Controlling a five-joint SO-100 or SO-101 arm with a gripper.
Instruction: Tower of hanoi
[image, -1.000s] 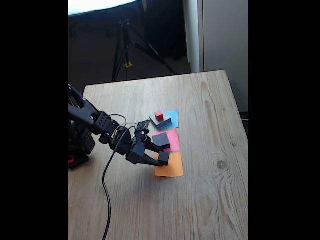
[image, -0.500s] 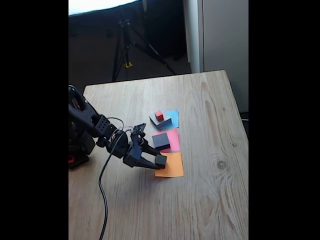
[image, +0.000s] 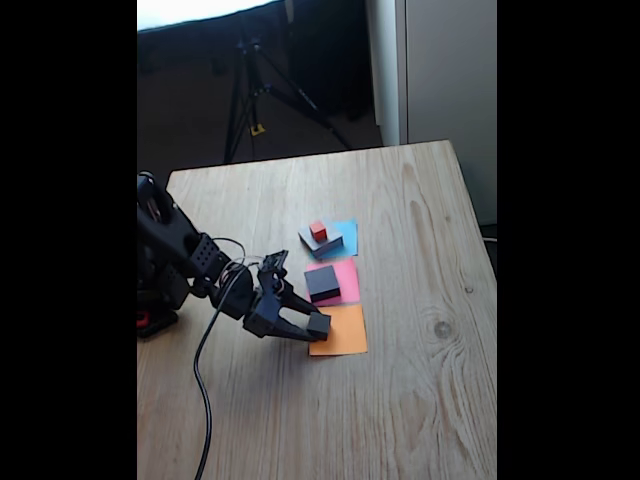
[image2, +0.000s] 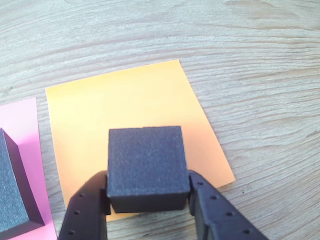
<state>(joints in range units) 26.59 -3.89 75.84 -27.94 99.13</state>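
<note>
**Small dark block pinched at the orange paper**

In the wrist view the hand (image2: 147, 200) pinches a small dark block (image2: 146, 167) between its two fingers, one finger on each side. The block sits over the near edge of an orange paper square (image2: 130, 105), which lies flat on the wooden counter (image2: 260, 75). To the left in that view, a pink paper square (image2: 20, 125) carries the corner of a bigger dark block (image2: 12, 200).

In the fixed view the hand (image: 312, 326) reaches from the arm at the left and grips the small dark block (image: 318, 324) at the left edge of the orange paper square (image: 339, 331); whether the block touches the paper I cannot tell. Just beyond lies the pink paper square (image: 345, 275) with the bigger dark block (image: 322, 283) on it. Farther still, a blue paper square (image: 346, 232) holds a flat grey block (image: 326, 242) with a tiny red cube (image: 318, 230) on top. A tripod (image: 255, 90) stands past the counter (image: 400, 400).
</note>
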